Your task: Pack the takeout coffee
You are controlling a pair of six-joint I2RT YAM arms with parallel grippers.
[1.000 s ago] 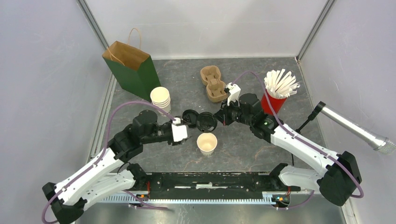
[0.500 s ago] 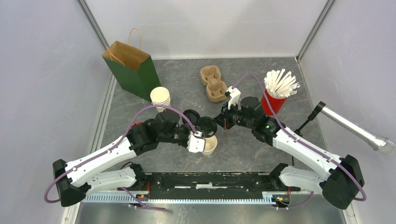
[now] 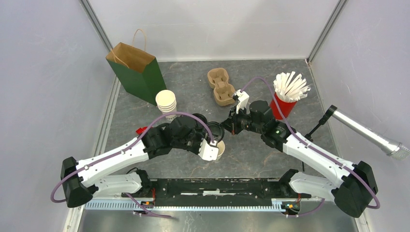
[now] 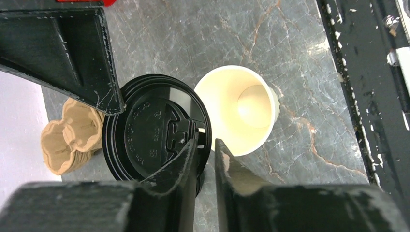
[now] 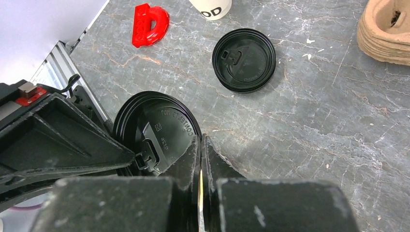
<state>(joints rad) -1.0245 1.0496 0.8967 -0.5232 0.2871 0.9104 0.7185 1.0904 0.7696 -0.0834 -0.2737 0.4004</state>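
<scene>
I am pinching the black lid [image 5: 159, 128] by its rim in my right gripper [image 5: 200, 145], just beside the open paper cup [image 4: 241, 106]. My left gripper [image 4: 207, 147] is straddling that rim with its jaws narrowly apart, and I cannot tell whether it is gripping.

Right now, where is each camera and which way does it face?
Top external: above, behind the arms, looking down on the table; both arms show.
Left wrist: on that arm, looking down past the left gripper at an open paper cup.
Right wrist: on that arm, looking down past the right gripper, shut on a black lid.
Both wrist views share that lid.
</scene>
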